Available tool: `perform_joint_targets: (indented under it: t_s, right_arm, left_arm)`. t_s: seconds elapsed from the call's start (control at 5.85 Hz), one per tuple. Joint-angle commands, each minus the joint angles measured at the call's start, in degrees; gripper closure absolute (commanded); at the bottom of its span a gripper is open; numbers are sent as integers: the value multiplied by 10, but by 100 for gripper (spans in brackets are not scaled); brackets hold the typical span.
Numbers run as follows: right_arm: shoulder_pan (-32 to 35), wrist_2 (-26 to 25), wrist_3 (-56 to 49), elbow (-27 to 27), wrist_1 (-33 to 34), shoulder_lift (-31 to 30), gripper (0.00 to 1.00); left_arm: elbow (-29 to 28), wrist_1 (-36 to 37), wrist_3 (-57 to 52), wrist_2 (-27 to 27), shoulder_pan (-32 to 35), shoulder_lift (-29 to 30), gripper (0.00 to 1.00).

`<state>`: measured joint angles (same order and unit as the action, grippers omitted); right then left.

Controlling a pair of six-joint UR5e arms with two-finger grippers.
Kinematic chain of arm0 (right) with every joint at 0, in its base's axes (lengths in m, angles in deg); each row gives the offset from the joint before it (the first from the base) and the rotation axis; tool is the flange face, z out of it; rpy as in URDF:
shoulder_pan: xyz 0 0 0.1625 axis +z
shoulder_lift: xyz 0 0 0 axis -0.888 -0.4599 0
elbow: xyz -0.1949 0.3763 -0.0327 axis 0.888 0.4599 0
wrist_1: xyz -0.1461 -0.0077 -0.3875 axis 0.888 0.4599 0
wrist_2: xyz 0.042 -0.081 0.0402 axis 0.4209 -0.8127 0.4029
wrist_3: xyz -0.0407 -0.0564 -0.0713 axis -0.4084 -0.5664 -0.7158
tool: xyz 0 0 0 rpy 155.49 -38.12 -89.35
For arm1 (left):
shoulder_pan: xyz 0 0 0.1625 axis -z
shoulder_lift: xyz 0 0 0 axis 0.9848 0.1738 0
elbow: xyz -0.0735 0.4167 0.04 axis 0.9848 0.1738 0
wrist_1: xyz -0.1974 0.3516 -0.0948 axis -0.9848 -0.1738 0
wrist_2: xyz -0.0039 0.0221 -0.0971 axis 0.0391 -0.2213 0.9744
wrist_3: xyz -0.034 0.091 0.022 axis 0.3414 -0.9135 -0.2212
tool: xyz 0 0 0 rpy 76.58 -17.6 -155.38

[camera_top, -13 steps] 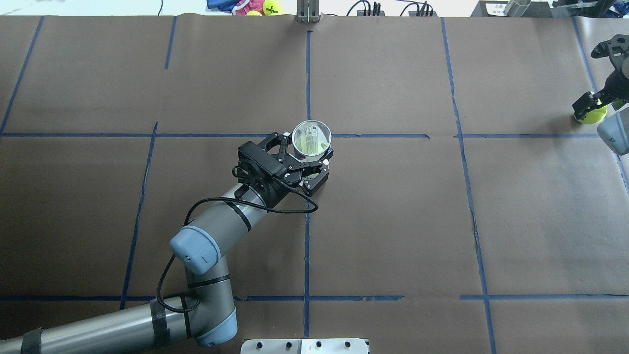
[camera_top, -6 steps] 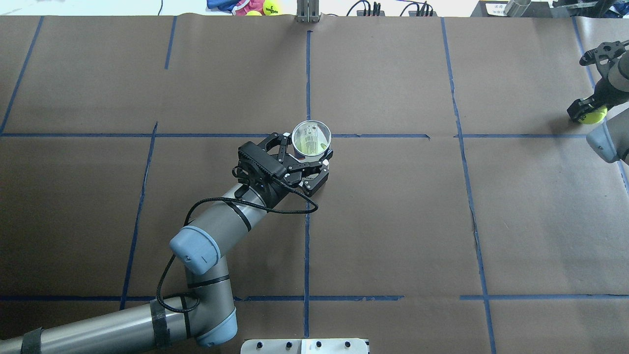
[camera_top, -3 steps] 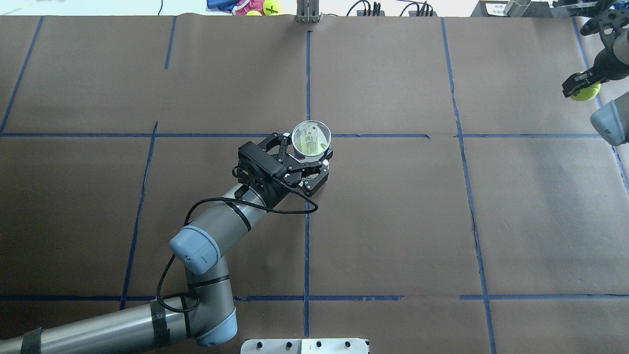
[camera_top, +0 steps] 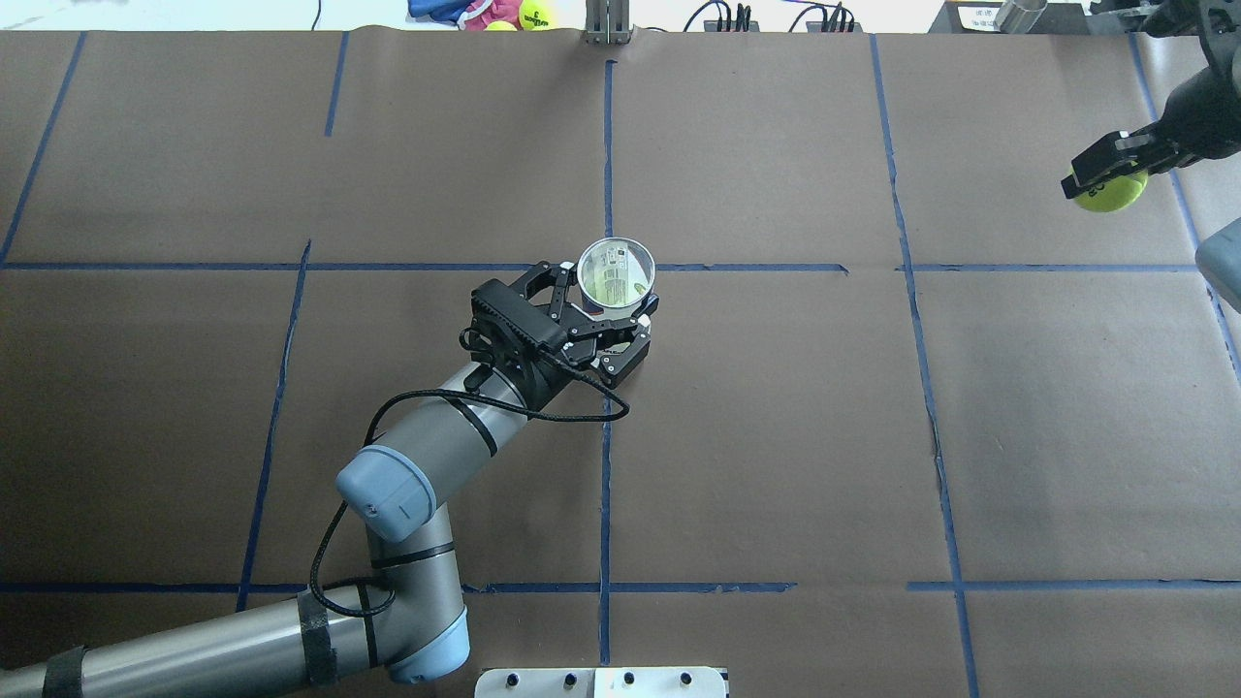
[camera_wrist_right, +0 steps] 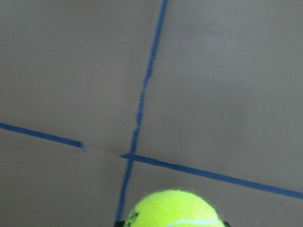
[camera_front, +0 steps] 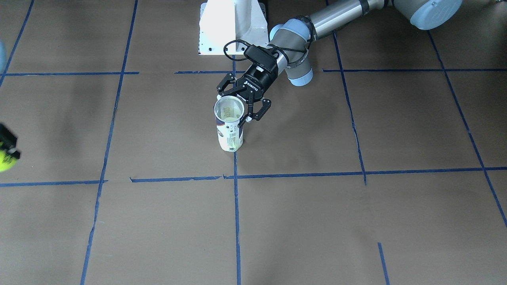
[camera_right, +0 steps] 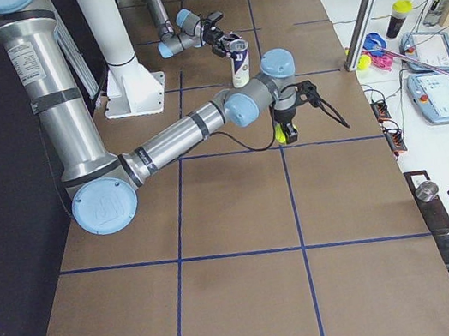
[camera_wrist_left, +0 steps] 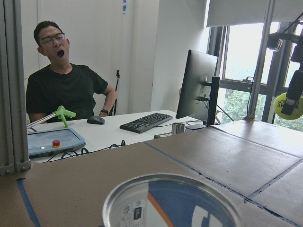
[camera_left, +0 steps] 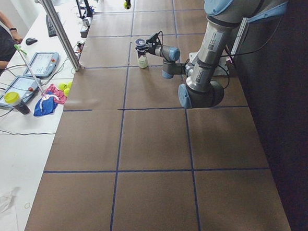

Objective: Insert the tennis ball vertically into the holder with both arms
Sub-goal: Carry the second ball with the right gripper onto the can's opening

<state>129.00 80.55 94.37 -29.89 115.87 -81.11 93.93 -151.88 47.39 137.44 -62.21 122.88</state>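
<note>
- Two pincers are at work. The left pincer [camera_top: 606, 308] is closed around the upper part of the holder [camera_top: 615, 275], which stands upright on the table [camera_top: 776, 436] near the centre of the overhead view. Its open mouth faces up, and there is no ball inside.
- At the upper right edge of that view, the right pincer [camera_top: 1105, 173] is clamped on the tennis ball [camera_top: 1113, 194], which shows just below its black fingers. In the left wrist view the ball hangs clear of the table at the right edge of the frame.
- Ball and holder are well apart, so the step in hand looks like the carry: bringing the ball leftward across the frame toward the holder's mouth.
- To do it well, carry the ball higher than the metallic rim [camera_front: 229, 108] for the whole traverse, so it arrives from above rather than knocking the holder's side.
- Stop with the ball centred over the round opening. The overhead view is the best check, since the rim reads as a full circle there.
- Lower straight down and release only once the ball's lower half sits inside the rim. An off-centre drop could bounce off the edge.
- Have the left pincer grip firmly with the holder vertical, because a light, empty holder would likely tip under a sideways nudge.
- Mind the left pincer's fingers beside the rim, and descend on the side they leave free.
</note>
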Motion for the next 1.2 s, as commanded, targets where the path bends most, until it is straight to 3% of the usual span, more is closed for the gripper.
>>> perform_joint_targets:
  t_s: [0.0,0.34,0.85,1.03]
  right_arm:
    - [-144,-28,305,-78,16,117,99]
    - [-251,-127,440,-76,15,206,98]
    - [-299,-180,464,-68,14,239,97]
    - [-300,-184,465,-37,14,265,97]
  left_arm:
    - [0,0,0,0,1,0,17]
    - [0,0,0,0,1,-1,17]
    - [-1,-1,0,0,1,-1,17]
    - [-1,-1,0,0,1,-2,17]
